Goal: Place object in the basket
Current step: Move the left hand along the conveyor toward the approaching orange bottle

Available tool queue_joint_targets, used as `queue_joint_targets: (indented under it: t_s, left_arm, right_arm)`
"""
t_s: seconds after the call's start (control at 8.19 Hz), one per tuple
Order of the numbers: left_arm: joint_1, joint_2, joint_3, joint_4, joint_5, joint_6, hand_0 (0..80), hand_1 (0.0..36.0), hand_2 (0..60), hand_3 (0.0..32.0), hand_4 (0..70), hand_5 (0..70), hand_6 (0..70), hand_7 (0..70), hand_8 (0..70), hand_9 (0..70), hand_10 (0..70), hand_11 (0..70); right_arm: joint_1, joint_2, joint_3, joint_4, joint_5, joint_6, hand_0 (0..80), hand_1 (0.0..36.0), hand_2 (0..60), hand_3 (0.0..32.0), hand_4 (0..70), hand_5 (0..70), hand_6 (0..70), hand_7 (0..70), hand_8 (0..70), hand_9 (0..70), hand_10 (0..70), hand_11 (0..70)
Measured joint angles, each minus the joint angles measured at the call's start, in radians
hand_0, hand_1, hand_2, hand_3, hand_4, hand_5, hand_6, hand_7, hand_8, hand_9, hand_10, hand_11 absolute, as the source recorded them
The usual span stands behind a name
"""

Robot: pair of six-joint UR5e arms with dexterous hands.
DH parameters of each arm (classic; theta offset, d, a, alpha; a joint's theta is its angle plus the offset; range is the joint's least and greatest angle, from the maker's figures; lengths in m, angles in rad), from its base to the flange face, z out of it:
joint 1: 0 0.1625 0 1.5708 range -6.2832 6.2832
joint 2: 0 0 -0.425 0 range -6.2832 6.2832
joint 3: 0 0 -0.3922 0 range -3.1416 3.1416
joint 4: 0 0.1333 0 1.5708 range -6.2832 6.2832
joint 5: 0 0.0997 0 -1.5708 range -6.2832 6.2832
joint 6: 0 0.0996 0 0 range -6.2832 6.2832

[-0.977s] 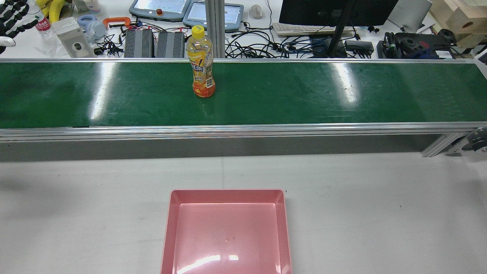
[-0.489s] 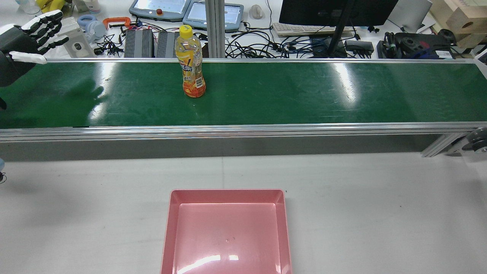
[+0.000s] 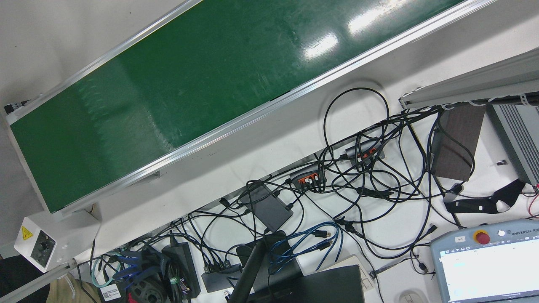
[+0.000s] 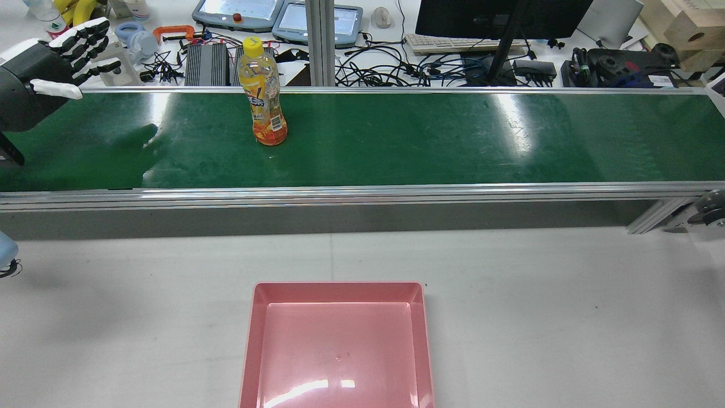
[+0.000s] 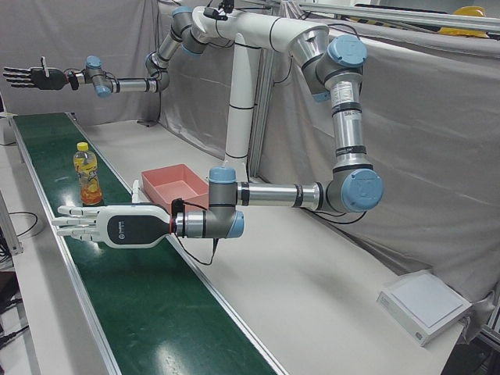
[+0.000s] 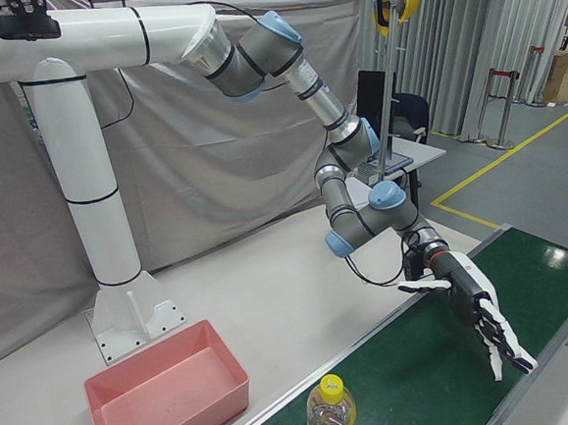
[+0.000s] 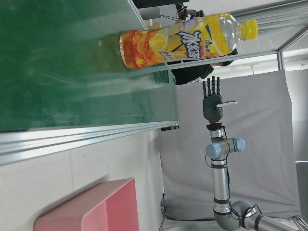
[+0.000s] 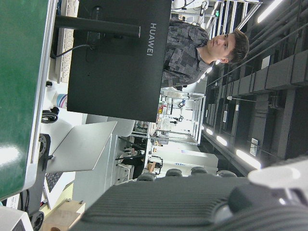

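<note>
The yellow-capped orange juice bottle (image 4: 263,93) is being carried upright on the green conveyor belt (image 4: 396,141); beside it, the left hand (image 4: 42,71) is being held with fingers (image 4: 85,34) released, as is the right hand (image 5: 31,76).

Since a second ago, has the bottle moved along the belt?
Yes. In the rear view the bottle has shifted left along the belt, away from the fixed post and toward the open left hand.

High rear view and steep front view over the same green conveyor belt (image 4: 396,141), opposite sides.
</note>
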Motion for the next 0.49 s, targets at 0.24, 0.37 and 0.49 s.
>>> queue_joint_targets:
  t_s: [0.24,0.37,0.49]
  left_arm:
    - [0.001,-0.024,0.000,0.019,-0.003,0.006,47.2,10.7,0.0,0.0,0.8,12.4,0.3,0.0,0.0,1.0,8.4,13.8]
    - [0.001,-0.034,0.000,0.035,-0.005,0.010,46.9,10.5,0.0,0.0,0.4,12.1,0.4,0.0,0.0,0.9,8.1,13.4]
    - [0.002,-0.040,0.001,0.048,-0.005,0.013,46.5,10.4,0.0,0.0,0.1,11.8,0.4,0.0,0.0,1.2,8.3,13.5]
  right_arm:
    - [0.000,0.000,0.000,0.000,0.000,0.000,0.0,0.0,0.0,0.0,0.0,0.0,0.0,0.0,0.0,0.0,0.0,0.0]
    - [0.000,0.000,0.000,0.000,0.000,0.001,0.0,0.0,0.0,0.0,0.0,0.0,0.0,0.0,0.0,0.0,0.0,0.0]
    - [0.000,0.000,0.000,0.000,0.000,0.001,0.0,0.0,0.0,0.0,0.0,0.0,0.0,0.0,0.0,0.0,0.0,0.0]
